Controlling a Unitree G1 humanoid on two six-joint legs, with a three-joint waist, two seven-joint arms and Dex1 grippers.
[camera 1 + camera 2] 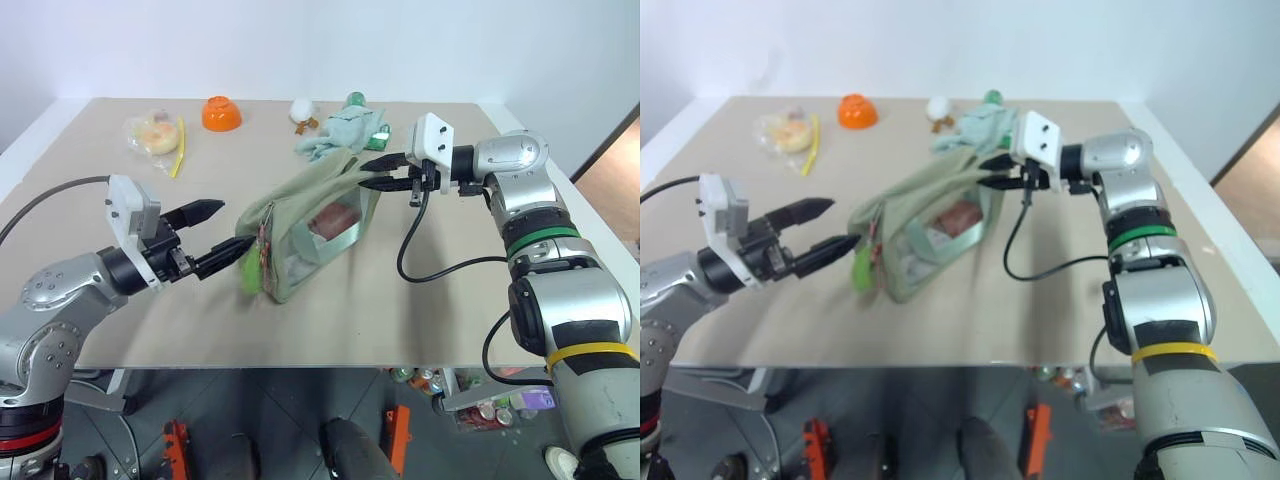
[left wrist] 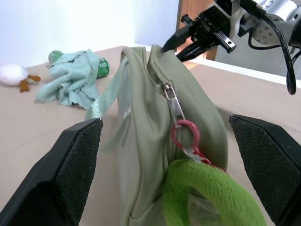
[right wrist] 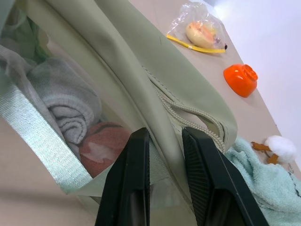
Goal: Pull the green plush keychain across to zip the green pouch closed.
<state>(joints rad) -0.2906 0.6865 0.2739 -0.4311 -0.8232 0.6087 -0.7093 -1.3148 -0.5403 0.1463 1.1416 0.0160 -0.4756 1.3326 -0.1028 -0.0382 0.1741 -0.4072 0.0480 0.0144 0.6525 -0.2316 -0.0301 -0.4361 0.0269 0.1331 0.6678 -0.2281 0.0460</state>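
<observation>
The pouch (image 1: 310, 225) lies mid-surface, soft and light (likely to slide). Right hand (image 1: 383, 172) pinches its far end; left hand (image 1: 222, 232), wide, flanks the squashy keychain (image 2: 207, 197).

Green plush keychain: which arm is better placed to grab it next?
Left. Its open claw sits right beside the green plush keychain at the near end of the green pouch, while the right claw pinches the pouch's far end.
</observation>
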